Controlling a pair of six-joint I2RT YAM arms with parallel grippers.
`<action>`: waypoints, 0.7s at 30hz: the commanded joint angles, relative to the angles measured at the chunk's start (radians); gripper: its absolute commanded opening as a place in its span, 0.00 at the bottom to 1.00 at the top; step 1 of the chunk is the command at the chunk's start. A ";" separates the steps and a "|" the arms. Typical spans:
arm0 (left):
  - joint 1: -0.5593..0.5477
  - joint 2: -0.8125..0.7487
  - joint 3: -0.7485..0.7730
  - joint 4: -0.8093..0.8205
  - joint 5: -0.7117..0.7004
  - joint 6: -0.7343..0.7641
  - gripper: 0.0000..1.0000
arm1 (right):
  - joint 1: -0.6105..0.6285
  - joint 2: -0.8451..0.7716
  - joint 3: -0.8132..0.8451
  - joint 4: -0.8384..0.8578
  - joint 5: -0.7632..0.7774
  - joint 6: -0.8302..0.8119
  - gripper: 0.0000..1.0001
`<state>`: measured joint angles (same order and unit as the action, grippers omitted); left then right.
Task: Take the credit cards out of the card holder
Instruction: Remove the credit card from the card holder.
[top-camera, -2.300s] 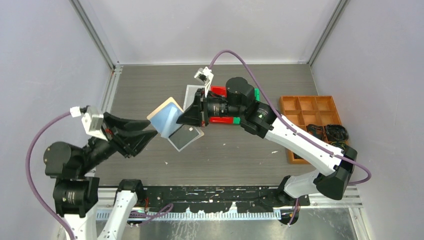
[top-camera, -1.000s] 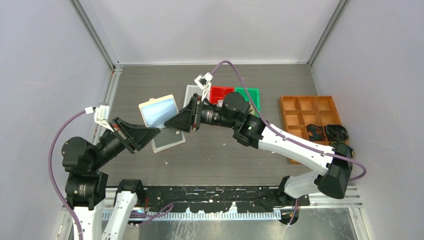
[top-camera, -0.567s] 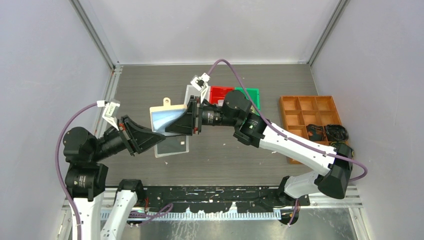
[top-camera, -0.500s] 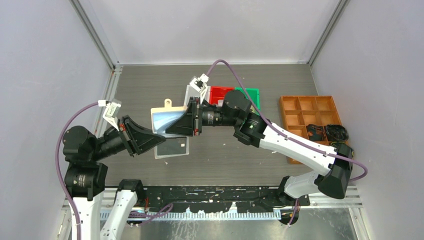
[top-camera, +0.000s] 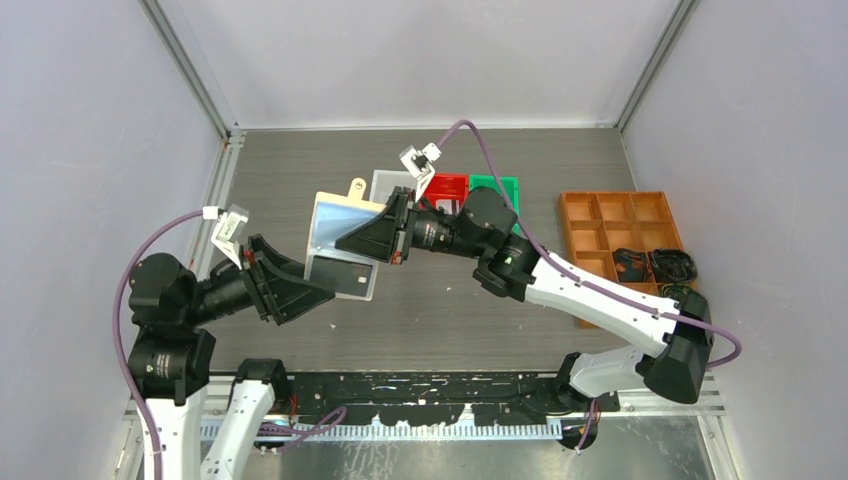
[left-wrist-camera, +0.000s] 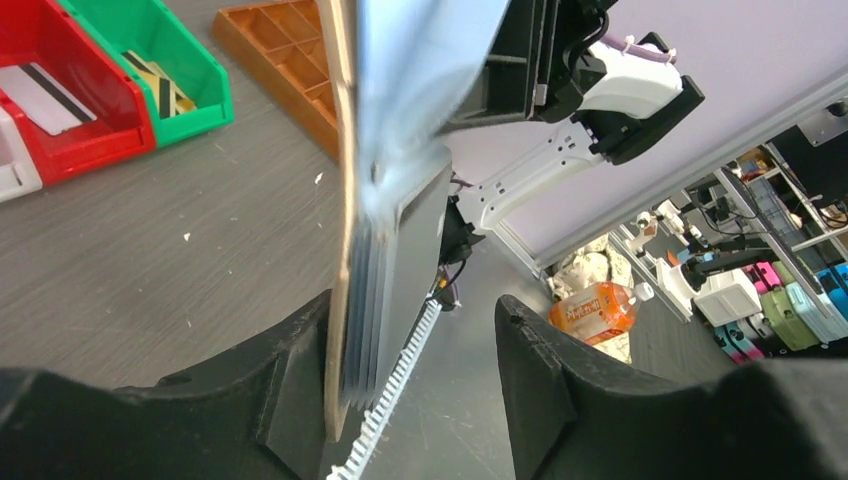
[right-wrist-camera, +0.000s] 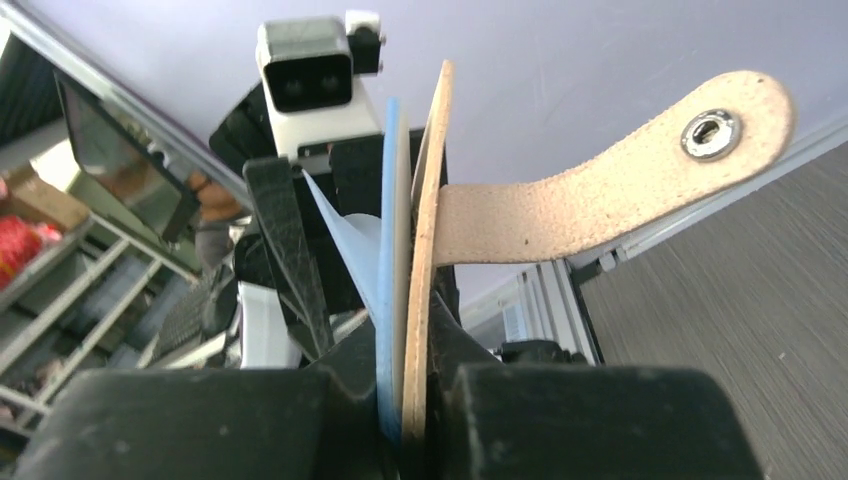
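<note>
Clamping hard, the right arm's fingers (right-wrist-camera: 580, 420) pinch the beige-tan leather folding card holder (top-camera: 333, 215), lifted and tilted above the middle of the grey table (top-camera: 450, 310). The left arm's fingers (left-wrist-camera: 565, 390) stand apart astride its lower edge, with the shiny clear sleeves (top-camera: 340, 278) between them. A white-grey striped plastic card (left-wrist-camera: 40, 95) lies in the red plastic bin (left-wrist-camera: 70, 150), a gold plastic card (left-wrist-camera: 160, 90) in the green plastic bin (left-wrist-camera: 200, 105), towards the far edge.

The left wrist view blurs the card holder (left-wrist-camera: 388, 262) and crops its top.
</note>
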<state>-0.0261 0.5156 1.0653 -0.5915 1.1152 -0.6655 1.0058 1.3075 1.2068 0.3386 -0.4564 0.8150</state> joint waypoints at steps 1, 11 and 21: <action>0.002 -0.032 -0.038 0.019 -0.022 -0.045 0.57 | -0.002 -0.018 -0.088 0.355 0.172 0.150 0.01; 0.002 -0.044 -0.060 0.204 -0.072 -0.193 0.47 | 0.052 0.026 -0.164 0.533 0.298 0.167 0.01; 0.002 -0.017 -0.037 0.058 -0.293 -0.045 0.11 | 0.054 -0.050 -0.220 0.440 0.284 0.091 0.47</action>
<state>-0.0303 0.4805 0.9871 -0.5179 0.9394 -0.7929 1.0668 1.3476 0.9798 0.7967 -0.1505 0.9623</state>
